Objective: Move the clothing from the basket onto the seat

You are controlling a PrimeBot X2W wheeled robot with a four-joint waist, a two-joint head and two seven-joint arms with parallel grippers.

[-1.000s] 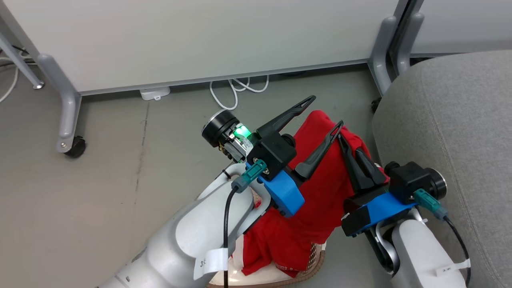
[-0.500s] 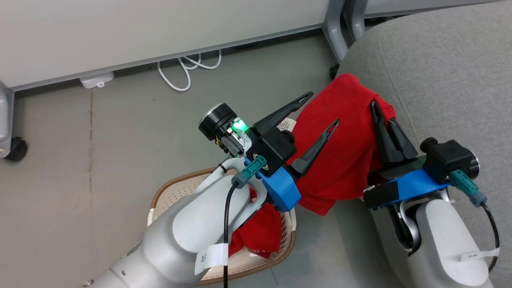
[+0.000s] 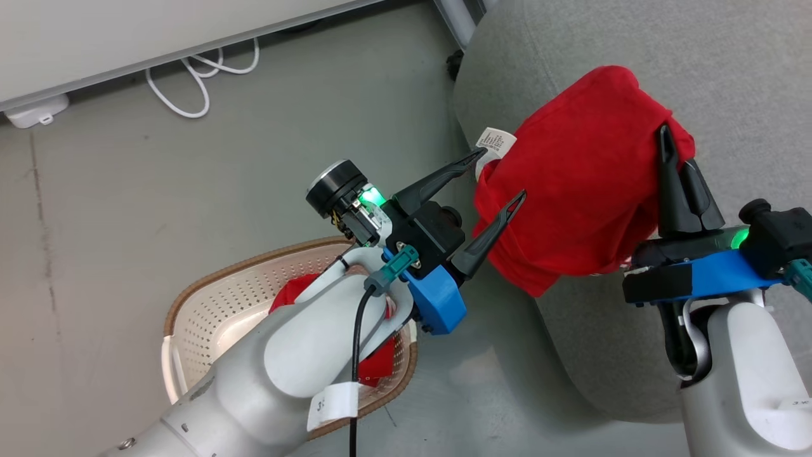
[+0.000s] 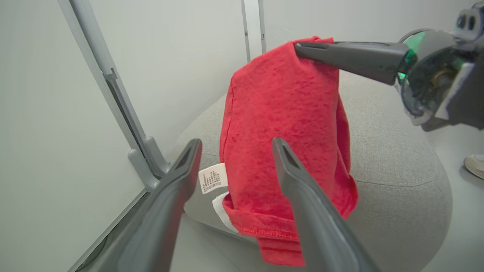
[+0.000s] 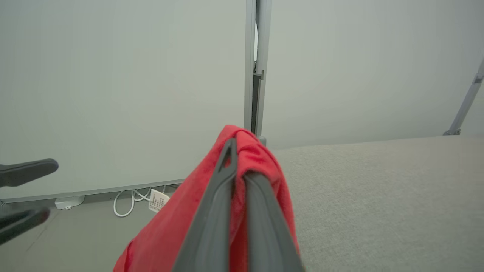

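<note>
A plain red garment (image 3: 583, 190) with a white care tag (image 3: 495, 141) hangs from my right gripper (image 3: 674, 152), which is shut on its top fold above the front-left corner of the grey seat (image 3: 729, 76). In the right wrist view the shut fingers (image 5: 227, 211) pinch the red cloth (image 5: 170, 234). My left gripper (image 3: 503, 173) stands open just left of the hanging garment, holding nothing; its view shows the cloth (image 4: 287, 121) beyond the fingertips. The cream basket (image 3: 209, 279) sits on the floor at lower left, with more red clothing (image 3: 288, 295) inside, largely hidden by my left forearm.
White partition panels on grey legs (image 4: 145, 166) stand behind the seat. A white cable (image 3: 190, 82) and a white plug box (image 3: 35, 111) lie on the grey floor along the panel's base. Bare floor lies left of the basket.
The head camera has swung right. My right gripper has carried the red garment sideways from above the basket to over the seat's corner. The left gripper stays open beside it.
</note>
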